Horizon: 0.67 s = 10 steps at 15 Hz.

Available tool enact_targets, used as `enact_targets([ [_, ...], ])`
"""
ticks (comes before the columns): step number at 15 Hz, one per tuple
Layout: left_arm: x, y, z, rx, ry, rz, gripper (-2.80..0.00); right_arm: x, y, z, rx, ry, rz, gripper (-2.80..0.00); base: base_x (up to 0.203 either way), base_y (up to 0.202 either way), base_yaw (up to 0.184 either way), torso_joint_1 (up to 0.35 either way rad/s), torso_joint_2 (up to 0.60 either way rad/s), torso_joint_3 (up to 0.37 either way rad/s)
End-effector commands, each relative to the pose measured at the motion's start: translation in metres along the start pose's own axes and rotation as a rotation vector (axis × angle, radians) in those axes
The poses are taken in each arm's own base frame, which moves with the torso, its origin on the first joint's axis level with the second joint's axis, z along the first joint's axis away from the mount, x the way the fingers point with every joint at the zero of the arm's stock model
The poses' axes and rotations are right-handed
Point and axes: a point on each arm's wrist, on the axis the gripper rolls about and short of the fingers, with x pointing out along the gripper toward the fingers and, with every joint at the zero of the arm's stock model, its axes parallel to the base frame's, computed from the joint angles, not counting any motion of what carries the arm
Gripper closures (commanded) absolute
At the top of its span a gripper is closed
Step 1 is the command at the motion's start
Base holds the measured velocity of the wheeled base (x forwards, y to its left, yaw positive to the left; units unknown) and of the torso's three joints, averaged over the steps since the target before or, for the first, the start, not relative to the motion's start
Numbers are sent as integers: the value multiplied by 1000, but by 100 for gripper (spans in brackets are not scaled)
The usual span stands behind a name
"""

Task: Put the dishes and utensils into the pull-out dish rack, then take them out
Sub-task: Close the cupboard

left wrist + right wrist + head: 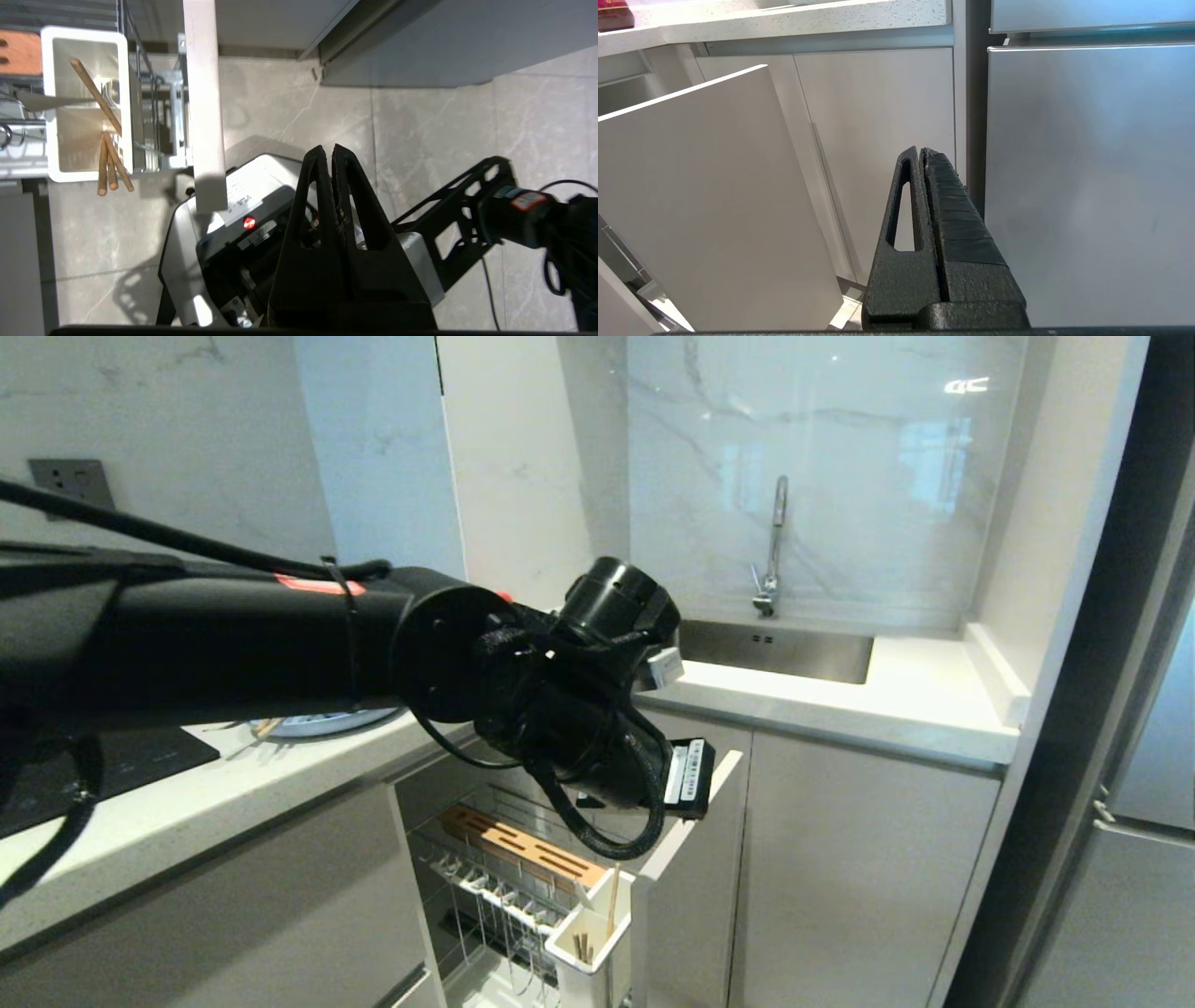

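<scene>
The pull-out dish rack stands drawn out below the counter, with its wood strip and white utensil cup. Wooden chopsticks stand in the utensil cup, and a thin silver utensil lies across its mouth. My left arm's wrist hangs over the rack's cabinet front. The left gripper points down, shut and empty, beside that front and outside the rack. A pale plate shows on the counter behind the arm. The right gripper is shut, empty and parked low.
A steel sink with a faucet sits at the back right. A black cooktop lies on the left counter. Under the left gripper are my base and the parked right arm. A fridge door faces the right gripper.
</scene>
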Motion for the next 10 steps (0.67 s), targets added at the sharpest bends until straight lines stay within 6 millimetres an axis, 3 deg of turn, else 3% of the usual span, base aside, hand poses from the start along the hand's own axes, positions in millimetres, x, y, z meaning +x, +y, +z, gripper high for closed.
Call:
enact_targets([
  [1, 32, 8, -4, -15, 68, 34, 0, 0, 0, 0, 1, -5, 0, 0, 0, 0, 0, 0, 0, 0],
  [5, 61, 16, -6, -23, 110, 84, 0, 0, 0, 0, 1, -5, 0, 0, 0, 0, 0, 0, 0, 0],
  [10, 78, 25, -5, -36, 127, 113, 0, 0, 0, 0, 1, -5, 0, 0, 0, 0, 0, 0, 0, 0],
])
